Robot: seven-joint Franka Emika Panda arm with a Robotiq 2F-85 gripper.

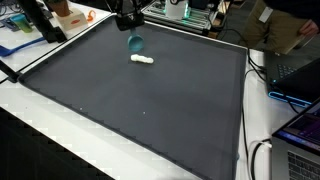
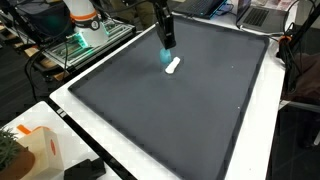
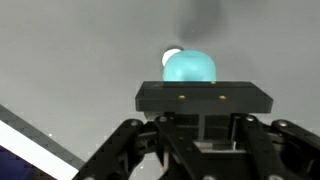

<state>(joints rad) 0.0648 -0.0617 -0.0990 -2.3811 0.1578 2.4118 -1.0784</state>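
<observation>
In an exterior view the pincer (image 1: 132, 33) hangs over the far part of a dark mat (image 1: 150, 120) on the desk (image 1: 35, 112). It is closed on a teal scoop (image 1: 135, 44). A white piece (image 1: 143, 60) lies on the mat below the scoop.

In an exterior view the scoop (image 2: 166, 60) sits at the pincer's tips, with the white piece (image 2: 173, 66) on the mat below it. The scoop is held above the mat.

In the wrist view the scoop (image 3: 189, 67) shows centred above the pincer's black block. The white piece (image 3: 172, 55) peeks out at its upper left edge.
</observation>
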